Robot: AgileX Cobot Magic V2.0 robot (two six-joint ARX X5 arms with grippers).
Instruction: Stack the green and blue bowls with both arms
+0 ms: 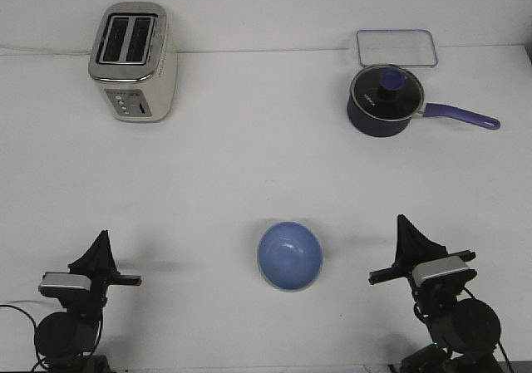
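The periwinkle blue bowl (289, 255) stands upright on the white table, near the front and midway between the arms. A thin pale green edge (288, 289) shows under its near side, so the green bowl seems to sit beneath it, mostly hidden. My left gripper (102, 237) is at the front left, well left of the bowl, its fingers together in one point and holding nothing. My right gripper (402, 222) is at the front right, well right of the bowl, also closed to a point and empty.
A cream and chrome toaster (133, 61) stands at the back left. A dark navy saucepan (382, 100) with a purple handle stands at the back right, and a clear rectangular lid (397, 47) lies behind it.
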